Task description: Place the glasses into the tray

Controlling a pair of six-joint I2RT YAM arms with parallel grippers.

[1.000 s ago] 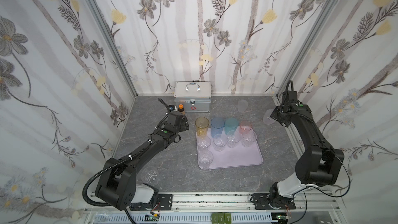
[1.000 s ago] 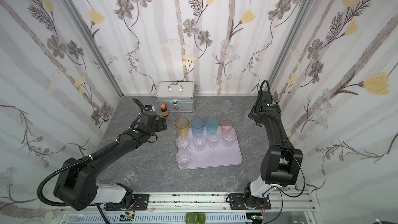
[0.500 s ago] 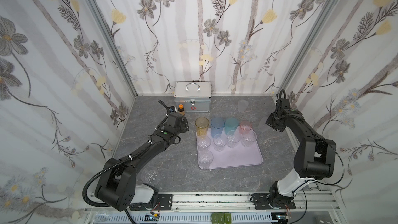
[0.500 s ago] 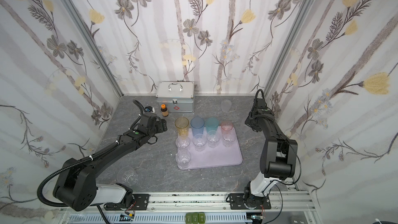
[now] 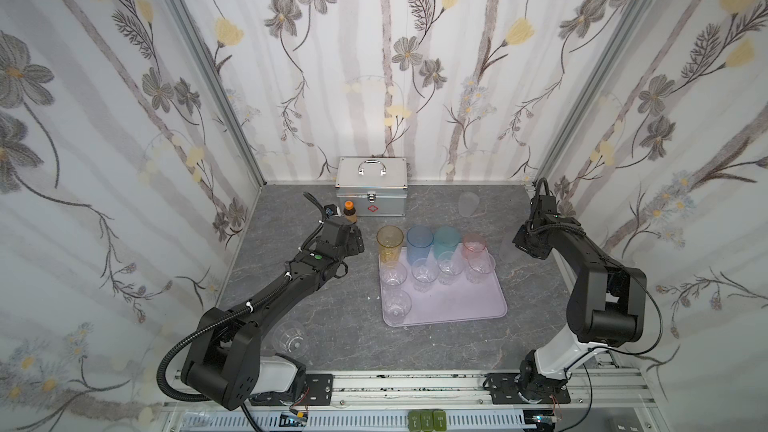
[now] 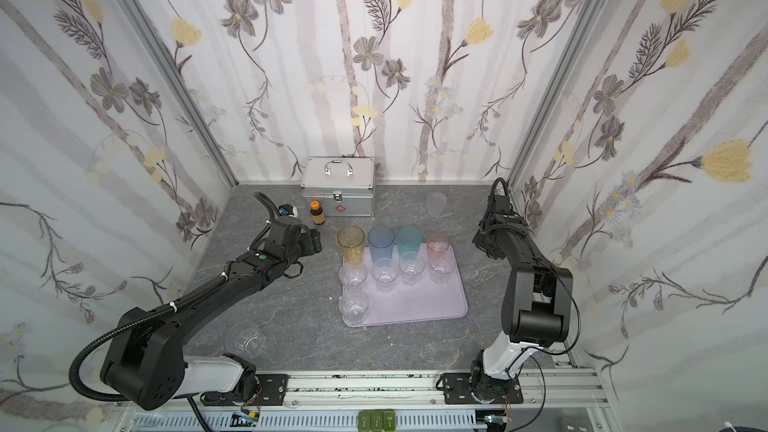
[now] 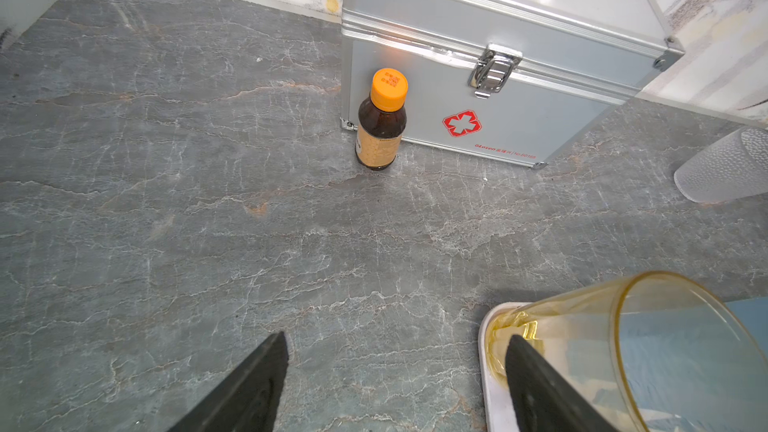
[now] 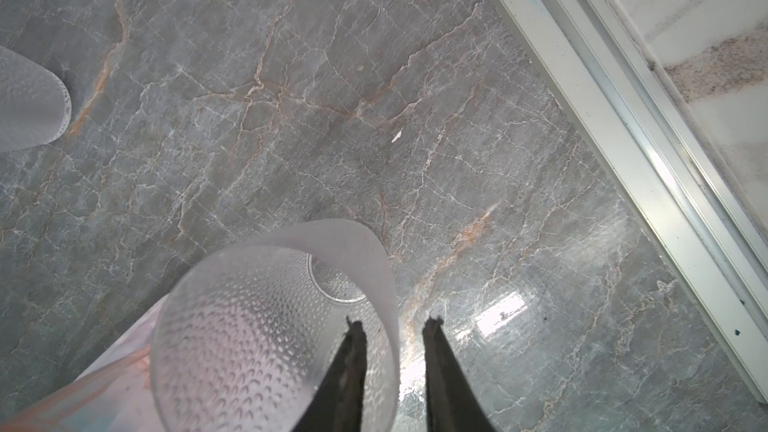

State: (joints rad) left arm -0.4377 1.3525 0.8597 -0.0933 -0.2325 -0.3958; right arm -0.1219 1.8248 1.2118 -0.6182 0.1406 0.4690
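Right of the tray [image 5: 457, 305], the right gripper [image 8: 392, 321], closed a second ago, is being parted astride the rim of a frosted glass [image 8: 257, 338] standing just beside it, so a grasp is being prepared. The left gripper [image 7: 398, 336] is being held spread by the amber glass [image 7: 623, 347]; a far frosted glass [image 5: 468, 204] and a near-left clear glass [image 5: 289, 338] are being left outside, unobstructed.

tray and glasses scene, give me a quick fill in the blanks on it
The small brown bottle beside the silver metal case has an ___ cap.
On the pale lilac tray, the tall tinted glass nearest the left tool is ___.
The right tool straddles the rim of a dimpled glass whose finish is ___.
Missing: orange; amber; frosted.
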